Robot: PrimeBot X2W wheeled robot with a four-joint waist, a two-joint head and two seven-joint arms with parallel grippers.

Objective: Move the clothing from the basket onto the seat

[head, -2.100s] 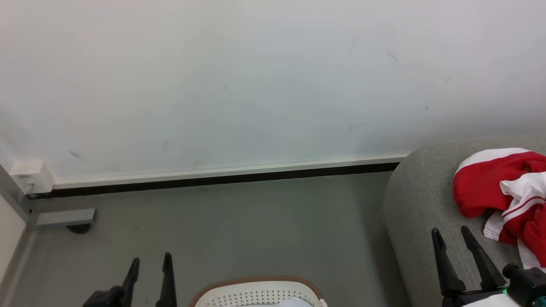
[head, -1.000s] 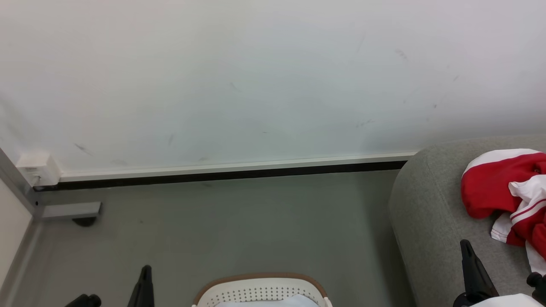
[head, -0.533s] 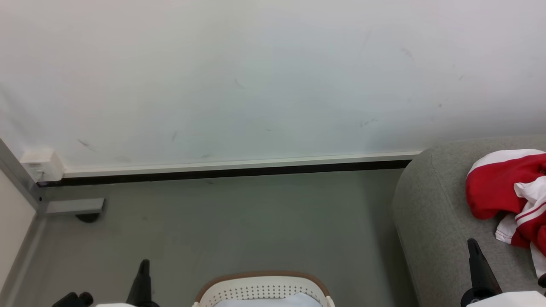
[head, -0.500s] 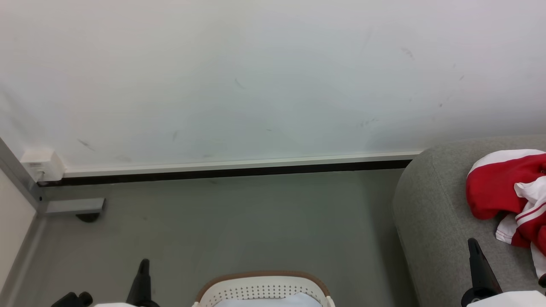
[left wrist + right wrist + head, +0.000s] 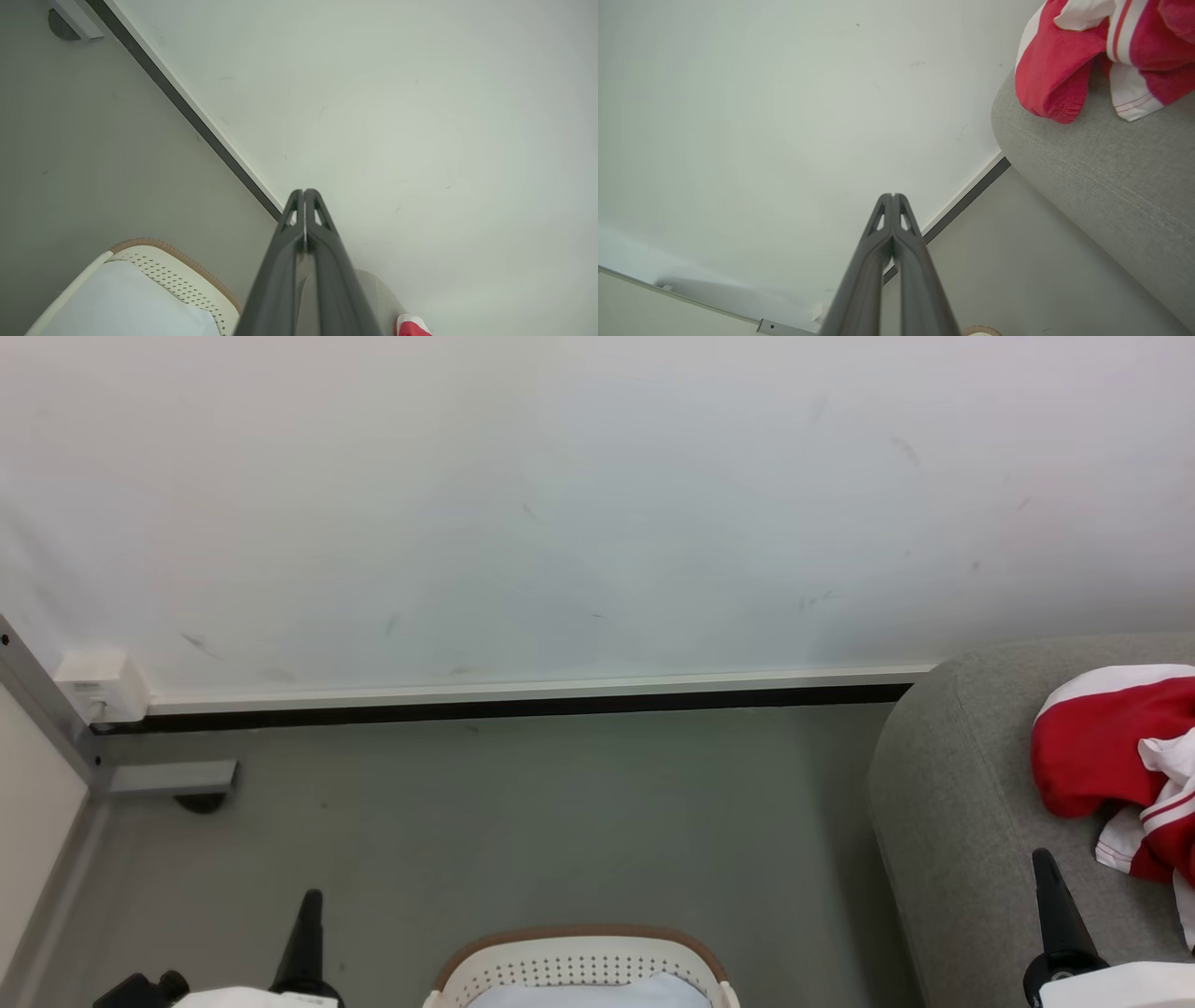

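Red and white clothing (image 5: 1116, 756) (image 5: 1092, 51) lies crumpled on the light-grey seat (image 5: 952, 803) (image 5: 1101, 172) at the right. The white perforated basket (image 5: 579, 971) (image 5: 177, 280) with its brown rim stands on the floor at the bottom centre, with a pale bluish-white cloth (image 5: 588, 991) (image 5: 121, 303) inside it. My left gripper (image 5: 310, 901) (image 5: 304, 191) is shut and empty, left of the basket. My right gripper (image 5: 1044, 861) (image 5: 893, 196) is shut and empty, low over the seat's front, below the clothing.
A white wall (image 5: 560, 504) with a dark skirting strip (image 5: 504, 707) runs behind the grey floor (image 5: 523, 821). A metal frame foot (image 5: 173, 779) and a small white box (image 5: 98, 683) sit in the left corner.
The camera has shifted, so the whole scene has slid a little to the right. Both grippers have gone from open to shut.
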